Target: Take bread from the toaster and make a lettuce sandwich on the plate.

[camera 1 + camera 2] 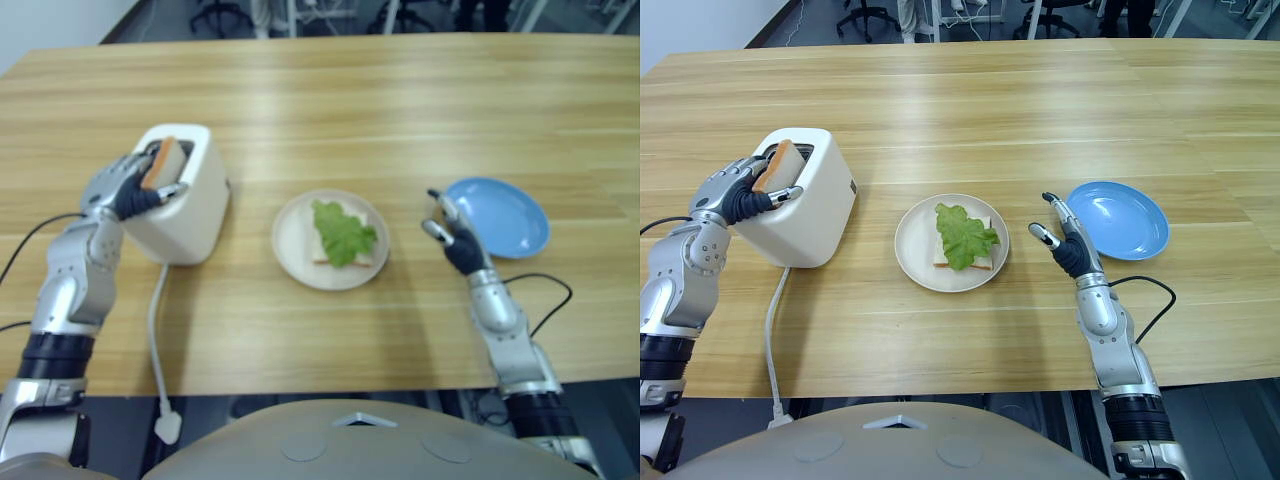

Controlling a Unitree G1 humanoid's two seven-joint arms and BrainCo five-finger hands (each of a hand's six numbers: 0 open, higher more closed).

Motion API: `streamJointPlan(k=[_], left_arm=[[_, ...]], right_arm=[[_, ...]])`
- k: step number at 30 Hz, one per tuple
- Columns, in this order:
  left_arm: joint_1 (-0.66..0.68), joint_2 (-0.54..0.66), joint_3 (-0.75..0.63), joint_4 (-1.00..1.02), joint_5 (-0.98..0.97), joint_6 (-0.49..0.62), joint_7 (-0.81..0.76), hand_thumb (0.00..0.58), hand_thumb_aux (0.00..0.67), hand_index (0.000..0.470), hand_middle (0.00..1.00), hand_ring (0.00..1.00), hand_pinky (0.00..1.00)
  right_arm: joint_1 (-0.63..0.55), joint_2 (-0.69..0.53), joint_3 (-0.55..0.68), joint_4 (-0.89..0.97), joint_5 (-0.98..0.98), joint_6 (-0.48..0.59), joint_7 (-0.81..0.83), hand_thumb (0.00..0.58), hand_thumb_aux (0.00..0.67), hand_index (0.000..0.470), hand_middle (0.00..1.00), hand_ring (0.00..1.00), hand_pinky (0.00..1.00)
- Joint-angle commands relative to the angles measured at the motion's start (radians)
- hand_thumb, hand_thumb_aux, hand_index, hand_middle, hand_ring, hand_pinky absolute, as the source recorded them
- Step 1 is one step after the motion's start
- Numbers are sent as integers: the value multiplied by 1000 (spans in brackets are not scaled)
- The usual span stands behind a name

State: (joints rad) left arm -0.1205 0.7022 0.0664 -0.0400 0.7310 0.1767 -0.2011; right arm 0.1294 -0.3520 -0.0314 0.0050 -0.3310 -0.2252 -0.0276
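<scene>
While closing the left hand (740,195) on a bread slice (780,165) upright in the slot of the white toaster (815,215), held the right hand (1065,245) spread wide and grasping nothing, just beside the blue plate (1120,220). Showed at centre the cream plate (915,260) bearing a second slice (980,262) under a lettuce leaf (962,238), well apart from the toaster, with a white cord (770,330) trailing off the near edge. Set on a long pale wooden table (940,100), office chair bases (865,15) on the dark floor behind.
</scene>
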Motion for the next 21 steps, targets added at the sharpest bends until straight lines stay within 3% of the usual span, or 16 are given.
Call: streamJointPlan(k=[1,14,21], left_arm=[[5,4,4,-4,-18,-4,16,580,670,460,1000,1000,1000],[1,-25,83,-275,4,-105,244,580,670,460,1000,1000,1000],[-27,-96,212,-438,-193,-195,277,580,670,460,1000,1000,1000]], right_arm=[[8,-1,9,14,-10,4,3,0,0,0,0,0,0],[6,-8,12,50,-43,-5,-17,0,0,0,0,0,0],[4,-5,19,69,-51,-11,-26,0,0,0,0,0,0]])
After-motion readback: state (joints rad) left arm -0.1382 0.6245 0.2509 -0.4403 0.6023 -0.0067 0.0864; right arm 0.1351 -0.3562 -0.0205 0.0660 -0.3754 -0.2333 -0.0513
